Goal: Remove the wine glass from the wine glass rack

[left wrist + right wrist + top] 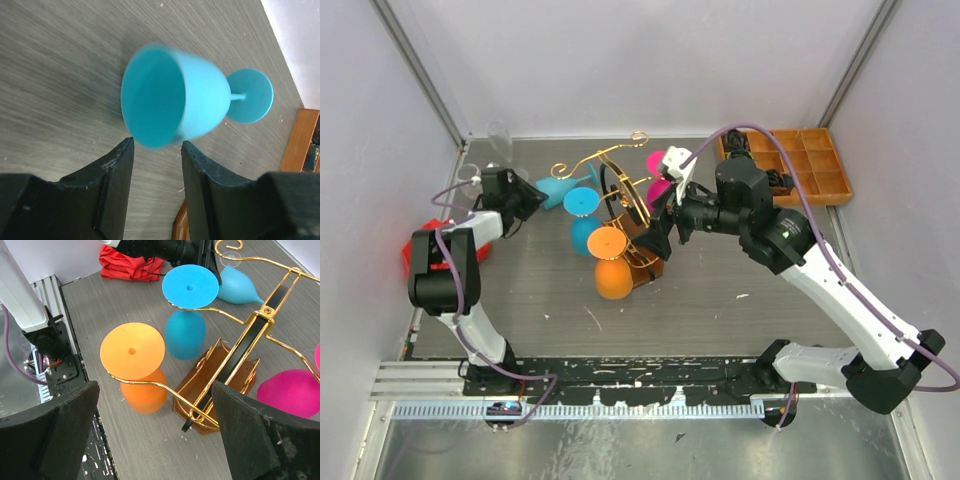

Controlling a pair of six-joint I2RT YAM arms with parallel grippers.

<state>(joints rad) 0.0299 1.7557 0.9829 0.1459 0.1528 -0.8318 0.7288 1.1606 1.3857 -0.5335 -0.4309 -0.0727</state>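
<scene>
- Nearest you, the orange glass (134, 360) hangs bowl-down from a low arm of the rack (260, 316), with its bowl close above the worktop (550, 300).
- On your left, a red cloth (420, 250) lies against the side wall, beside the left arm.
- The rack stands on its brown base near the middle of the worktop.
- The blue glass (185, 332) hangs bowl-down on the next arm, just behind the orange one.
- Your right tool (155, 390) sits just right of the rack. Its fingers are spread wide and grip nothing, and its wrist view looks across the rack's base and post.
- Your left tool (157, 150) is left of the rack. Its fingers are apart and not clamped on anything.
- The cyan glass (172, 97) is off the rack. It lies on its side on the worktop, left of the rack and just past your left tool's fingertips.
- Its mouth faces that tool and its foot points away. It is blurred in the wrist view, so you cannot tell whether the rim touches a fingertip.
- A pink glass (292, 392) hangs on the rack's far side.
- A wooden tray (840, 190) with compartments sits in the far right corner, well apart from the rack.
- What looks like a clear glass (500, 135) stands in the far left corner.
</scene>
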